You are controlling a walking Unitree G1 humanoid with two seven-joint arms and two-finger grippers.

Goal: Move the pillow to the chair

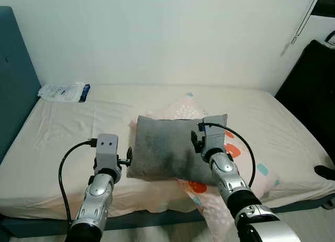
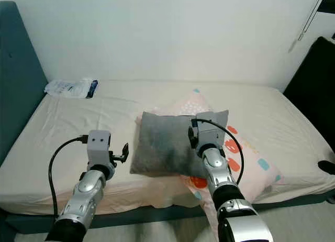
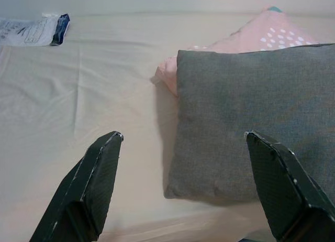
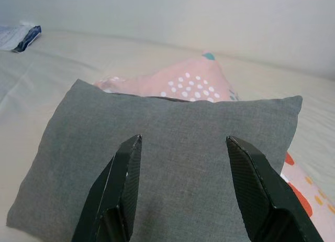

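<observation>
I'm seeing the grey pillow (image 1: 170,150) lying on the bed (image 1: 63,142), half over a pink patterned pillow (image 4: 193,82). My right wrist camera is showing the right tool (image 4: 183,189) spread wide above its grey face; the left tool (image 3: 193,184) is gaping astride its near left corner. Bare sheet is lying open leftward, up to a plastic packet (image 1: 64,91) by the wall.

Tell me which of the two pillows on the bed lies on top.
The plain grey square fabric pillow lies on top; the pink patterned pillow sticks out from beneath it.
</observation>
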